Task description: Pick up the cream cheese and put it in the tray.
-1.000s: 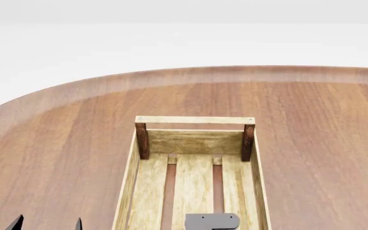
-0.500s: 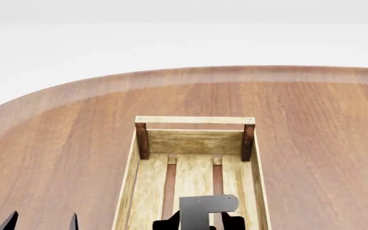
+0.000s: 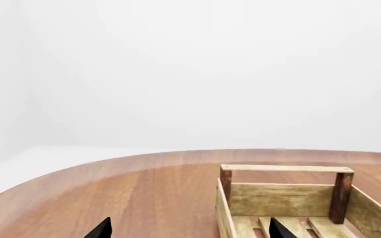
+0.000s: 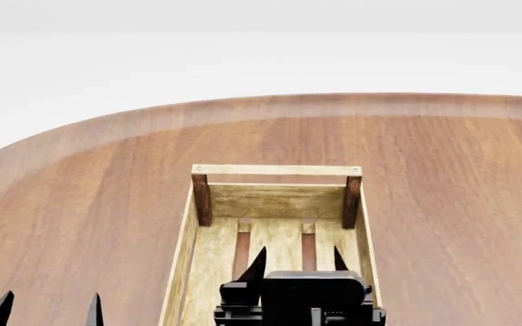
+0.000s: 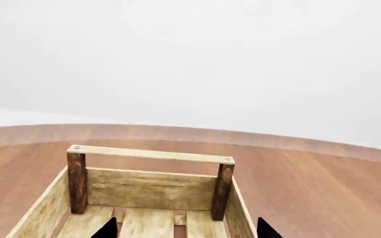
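Note:
The tray is a light-wood crate with dark corner posts on the round wooden table. It also shows in the left wrist view and the right wrist view. My right gripper is open over the tray's near half, with nothing between its fingertips. My left gripper is open and empty over bare table left of the tray; only its tips show in its wrist view. The cream cheese is out of view in every frame.
The table's curved far edge runs behind the tray, with plain white floor beyond. Bare wood surrounds the tray on both sides. The tray's slatted bottom holds nothing that shows.
My right gripper has come forward into the head view over the tray, its open fingertips now showing. My left gripper has shifted slightly left and higher in the view.

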You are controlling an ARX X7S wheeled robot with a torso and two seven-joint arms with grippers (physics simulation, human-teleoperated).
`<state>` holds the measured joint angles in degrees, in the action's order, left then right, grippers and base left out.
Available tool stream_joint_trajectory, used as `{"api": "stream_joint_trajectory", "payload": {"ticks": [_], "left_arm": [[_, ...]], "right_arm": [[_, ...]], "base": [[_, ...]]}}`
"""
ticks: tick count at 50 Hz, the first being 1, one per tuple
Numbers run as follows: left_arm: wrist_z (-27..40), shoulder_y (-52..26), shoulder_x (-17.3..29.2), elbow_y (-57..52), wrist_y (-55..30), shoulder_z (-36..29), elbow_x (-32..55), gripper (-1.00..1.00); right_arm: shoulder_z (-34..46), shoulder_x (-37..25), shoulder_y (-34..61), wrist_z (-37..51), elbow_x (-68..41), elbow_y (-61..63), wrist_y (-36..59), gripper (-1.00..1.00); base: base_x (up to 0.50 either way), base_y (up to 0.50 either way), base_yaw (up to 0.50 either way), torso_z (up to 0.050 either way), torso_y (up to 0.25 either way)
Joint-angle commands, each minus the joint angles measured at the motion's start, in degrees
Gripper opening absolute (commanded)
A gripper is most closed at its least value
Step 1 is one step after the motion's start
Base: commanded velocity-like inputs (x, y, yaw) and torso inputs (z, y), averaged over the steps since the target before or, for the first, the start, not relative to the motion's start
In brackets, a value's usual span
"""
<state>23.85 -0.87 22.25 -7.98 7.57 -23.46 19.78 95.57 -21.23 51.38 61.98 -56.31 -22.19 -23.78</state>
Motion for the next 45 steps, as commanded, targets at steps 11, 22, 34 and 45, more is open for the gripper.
{"api": "stream_joint_trajectory", "payload": {"ticks": [11,22,34,45], "left_arm": [[1.05,1.84,1.43,-5.53,0.78,0.63,0.46,1.00],[1.74,3.16,2.52,-9.73,0.86,1.21,1.33,1.00],[2.56,4.57,3.84,-14.78,0.16,2.04,3.88,1.00],[3.40,5.57,5.13,-19.06,-0.75,2.71,5.97,1.00]], "right_arm": [[1.41,-3.88,0.84,8.87,12.32,7.48,-3.11,1.00],[1.59,-5.04,0.69,12.25,17.22,9.74,-3.35,1.00],[1.68,-6.65,0.98,15.71,21.00,13.66,-1.78,1.00],[1.92,-7.80,1.75,18.31,24.14,17.63,1.06,1.00]], "base": [[0.00,0.00,0.00,0.000,0.000],[0.00,0.00,0.00,0.000,0.000],[0.00,0.00,0.00,0.000,0.000],[0.00,0.00,0.00,0.000,0.000]]}}
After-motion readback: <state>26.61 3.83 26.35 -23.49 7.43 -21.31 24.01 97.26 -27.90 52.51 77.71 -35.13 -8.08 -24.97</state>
